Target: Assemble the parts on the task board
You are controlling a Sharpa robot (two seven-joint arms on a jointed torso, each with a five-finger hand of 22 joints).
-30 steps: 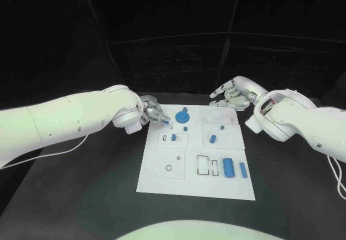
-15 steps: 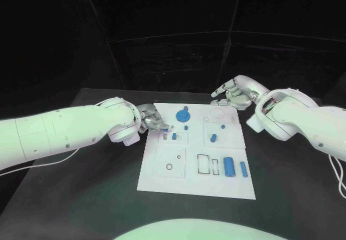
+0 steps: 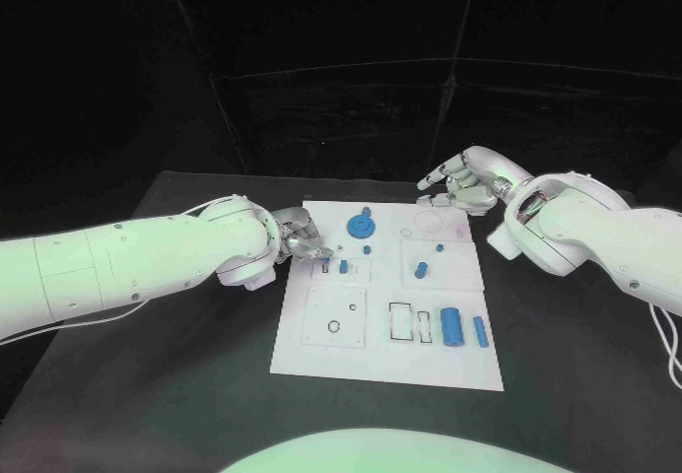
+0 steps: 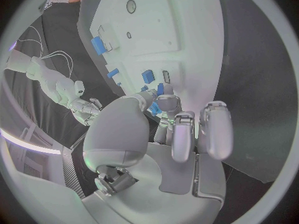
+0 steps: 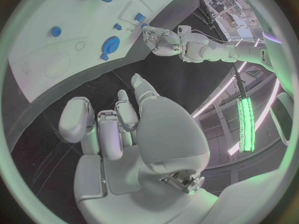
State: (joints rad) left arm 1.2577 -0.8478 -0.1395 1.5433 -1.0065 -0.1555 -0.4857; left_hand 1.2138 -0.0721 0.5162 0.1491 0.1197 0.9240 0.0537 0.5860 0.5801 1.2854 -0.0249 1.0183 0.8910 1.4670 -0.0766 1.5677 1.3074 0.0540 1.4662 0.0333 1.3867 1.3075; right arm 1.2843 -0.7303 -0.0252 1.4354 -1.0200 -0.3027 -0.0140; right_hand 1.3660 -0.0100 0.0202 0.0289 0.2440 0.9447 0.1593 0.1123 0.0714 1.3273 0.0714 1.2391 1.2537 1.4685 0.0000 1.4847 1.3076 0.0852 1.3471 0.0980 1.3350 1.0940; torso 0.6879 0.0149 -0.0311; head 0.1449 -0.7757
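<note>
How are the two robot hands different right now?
The left robot hand is at the task board's left edge, its fingertips pinching a small blue part. The right robot hand hovers past the board's far edge, holding nothing, its fingers loosely apart. The left one works low over the board; the right one waits off it. Both are silver hands on white arms.

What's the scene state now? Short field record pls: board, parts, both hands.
board: white task board in the middle of the black table
parts: round blue part near far edge; blue cylinder near right edge
left hand: at board's left edge, pinching a small blue part
right hand: beyond board's far right corner, holds nothing
</note>
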